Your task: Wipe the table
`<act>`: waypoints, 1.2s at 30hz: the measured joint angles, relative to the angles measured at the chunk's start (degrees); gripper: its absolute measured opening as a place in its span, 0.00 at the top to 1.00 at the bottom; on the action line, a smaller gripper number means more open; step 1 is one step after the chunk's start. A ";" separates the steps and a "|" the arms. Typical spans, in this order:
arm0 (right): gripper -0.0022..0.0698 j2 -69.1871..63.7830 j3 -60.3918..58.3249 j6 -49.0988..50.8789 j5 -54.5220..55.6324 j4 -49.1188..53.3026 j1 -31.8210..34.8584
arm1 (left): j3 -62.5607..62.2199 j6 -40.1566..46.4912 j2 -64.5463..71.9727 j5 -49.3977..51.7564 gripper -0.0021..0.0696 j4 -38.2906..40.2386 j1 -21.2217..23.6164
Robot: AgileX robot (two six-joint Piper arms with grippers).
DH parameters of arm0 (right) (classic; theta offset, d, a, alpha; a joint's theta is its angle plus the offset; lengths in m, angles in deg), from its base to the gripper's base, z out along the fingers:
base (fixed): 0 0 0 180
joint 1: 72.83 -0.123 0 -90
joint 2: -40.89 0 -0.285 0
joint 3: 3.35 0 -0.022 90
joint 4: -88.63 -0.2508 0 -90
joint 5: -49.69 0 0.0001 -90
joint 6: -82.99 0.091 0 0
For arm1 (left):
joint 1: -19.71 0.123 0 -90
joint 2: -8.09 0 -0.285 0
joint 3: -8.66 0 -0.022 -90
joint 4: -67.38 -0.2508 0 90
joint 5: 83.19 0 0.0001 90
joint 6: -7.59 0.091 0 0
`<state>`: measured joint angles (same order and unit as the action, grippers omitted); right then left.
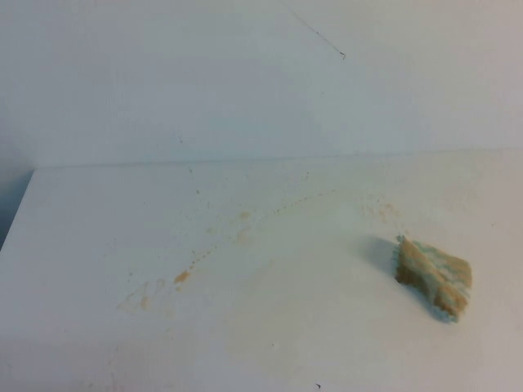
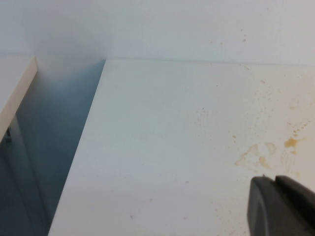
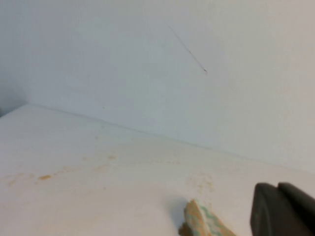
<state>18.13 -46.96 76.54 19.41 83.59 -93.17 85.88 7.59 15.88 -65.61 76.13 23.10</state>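
Wide white tabletop, closed off at the far side by a plain pale wall marked with one thin dark line. On the left, a straight edge with a dark gap beyond it. Past that gap, in the left wrist view, a second white surface. Bare, open room across the middle and left of the tabletop.

Toward the right front, lying loose on the tabletop: a crumpled cloth, tan and teal. Across the middle, scattered orange-brown stains, thickest left of centre, thinning into a faint arc toward the cloth.

Left gripper over the left part of the tabletop, near the thickest stains, jaws pressed together on nothing. Right gripper near the cloth's corner, jaws closed and empty, not touching the cloth.
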 joint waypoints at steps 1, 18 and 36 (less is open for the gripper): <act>0.97 0.98 -0.84 1.76 -0.63 2.54 0.00 | 0.00 0.00 0.00 0.00 0.97 0.00 0.00; 0.97 7.63 -13.68 16.65 -2.28 18.26 0.00 | 0.00 0.00 0.00 0.00 0.97 0.00 0.00; 0.97 15.61 -28.55 18.99 6.94 17.66 14.68 | 0.00 0.00 0.00 0.00 0.97 0.00 0.00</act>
<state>33.75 -75.51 95.53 26.35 101.25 -78.49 85.88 7.59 15.88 -65.61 76.13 23.10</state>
